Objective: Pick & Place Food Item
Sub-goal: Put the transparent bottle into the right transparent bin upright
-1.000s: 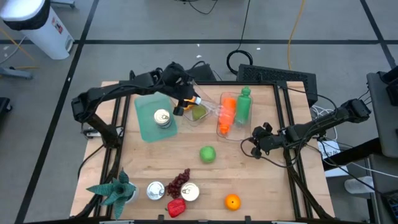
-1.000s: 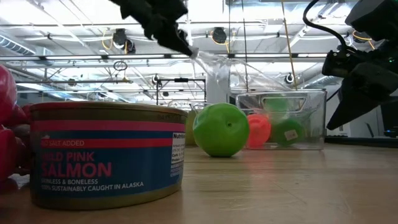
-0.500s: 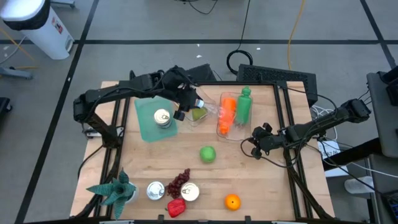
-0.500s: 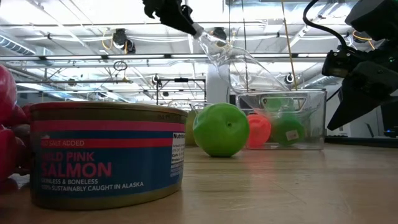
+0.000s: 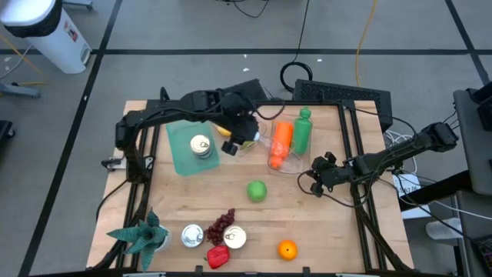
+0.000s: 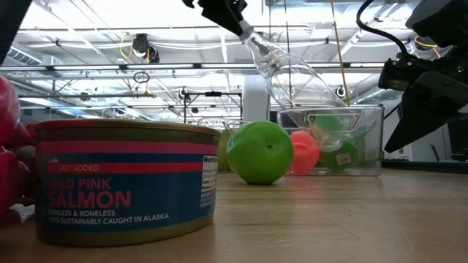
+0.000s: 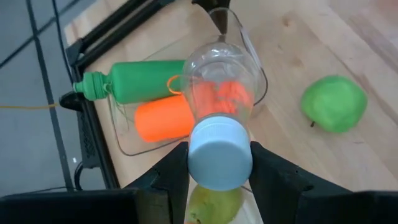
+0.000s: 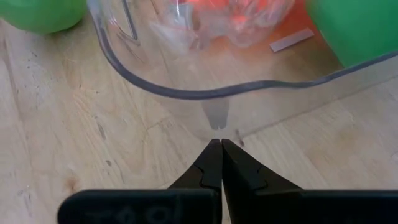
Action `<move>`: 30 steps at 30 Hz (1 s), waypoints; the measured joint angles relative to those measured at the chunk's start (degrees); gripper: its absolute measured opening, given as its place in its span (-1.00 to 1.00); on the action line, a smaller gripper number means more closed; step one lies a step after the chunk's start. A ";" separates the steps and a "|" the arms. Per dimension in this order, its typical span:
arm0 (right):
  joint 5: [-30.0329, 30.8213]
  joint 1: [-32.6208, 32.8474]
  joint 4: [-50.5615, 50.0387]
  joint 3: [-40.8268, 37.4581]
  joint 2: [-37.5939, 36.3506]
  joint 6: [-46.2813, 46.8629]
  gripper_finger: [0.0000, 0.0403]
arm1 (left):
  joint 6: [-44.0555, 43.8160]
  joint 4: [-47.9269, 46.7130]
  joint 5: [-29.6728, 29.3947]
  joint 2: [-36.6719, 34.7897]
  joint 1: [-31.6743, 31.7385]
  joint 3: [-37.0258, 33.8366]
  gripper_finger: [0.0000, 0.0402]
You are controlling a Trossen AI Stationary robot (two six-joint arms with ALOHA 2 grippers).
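A clear plastic bottle (image 7: 224, 87) with a white cap hangs in my left gripper (image 7: 219, 163), which is shut on it, high above the table's far middle (image 5: 240, 135). The bottle slants down toward a clear container (image 5: 301, 163). An orange bottle (image 5: 280, 142) and a green bottle (image 5: 301, 129) lie in that container. A yellow-green pear (image 7: 214, 205) lies below the cap. My right gripper (image 8: 216, 144) is shut, just short of the container's near-right wall (image 8: 216, 118). I cannot tell whether it touches the wall. My left gripper pinches the bottle's white cap (image 7: 219, 158) between its two fingers (image 7: 174, 169), one on each side. It comes slanting down from the table's left. The bottle is lifted clear of the table, cap end high (image 6: 248, 35). Its base (image 6: 322, 91) points down at the container's rim.
A teal board (image 5: 181, 150) with a can (image 5: 201, 146) lies left of the container. A green apple (image 5: 257, 190) sits mid-table. Near the front edge are an orange (image 5: 287, 248), two cans (image 5: 192, 235), grapes (image 5: 221, 225), a red pepper (image 5: 217, 256) and a plant (image 5: 142, 235).
My left gripper has gone up and toward the table's right edge with the bottle. The cap end has risen, so the bottle slants more steeply, and its base has come over the container.
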 joint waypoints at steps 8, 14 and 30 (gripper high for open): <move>2.31 -0.15 0.01 0.00 0.00 -2.14 -1.00 | 0.52 -8.22 -2.43 7.93 -0.88 11.11 -0.27; 4.66 -1.08 3.74 0.00 0.02 -5.62 -1.00 | 1.15 -9.29 -2.53 9.78 -1.07 13.64 -0.27; -0.73 -7.12 12.77 -0.04 7.24 -10.37 -1.00 | 4.18 -8.41 -5.46 10.00 -2.74 13.66 -0.27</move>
